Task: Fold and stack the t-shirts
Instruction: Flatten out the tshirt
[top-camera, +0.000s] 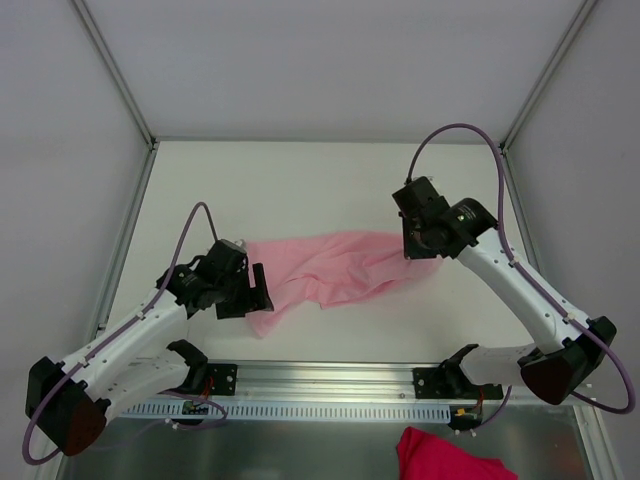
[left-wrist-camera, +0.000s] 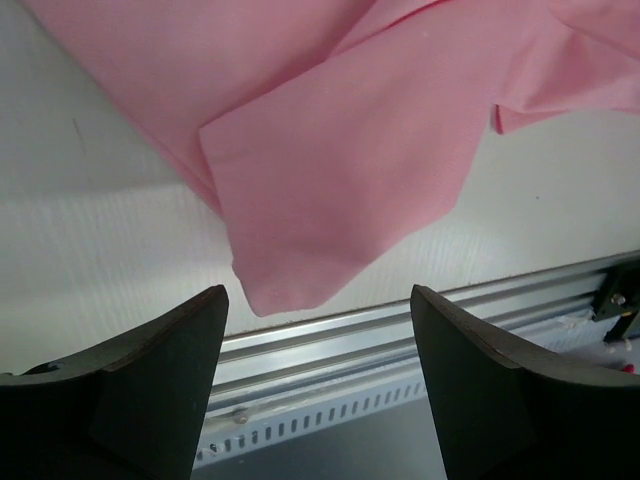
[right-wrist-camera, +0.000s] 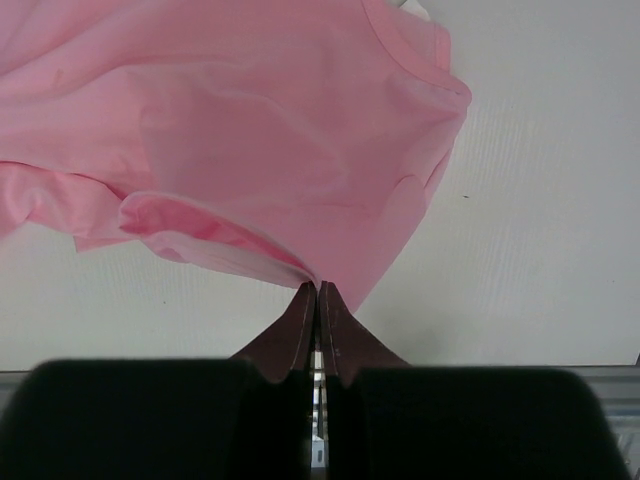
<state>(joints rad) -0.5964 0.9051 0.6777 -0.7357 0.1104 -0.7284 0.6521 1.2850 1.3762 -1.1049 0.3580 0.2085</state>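
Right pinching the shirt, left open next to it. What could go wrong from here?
1. The right gripper holds the shirt only by a thin edge at its tips; a pull may slip it free.
2. The left gripper is open and empty; one-sided pulling may drag the bunched shirt instead of spreading it.
3. The near corner lies doubled over; left may catch the wrong layer.

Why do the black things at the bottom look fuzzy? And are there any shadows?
Left wrist view: the left fingers sit right by the lens, so their edges go soft, while the t-shirt looks sharp. Right wrist view: the right fingers blur near the lens too, and the t-shirt drops a faint shadow on the table. Top view: bright, even light, only faint shadows.
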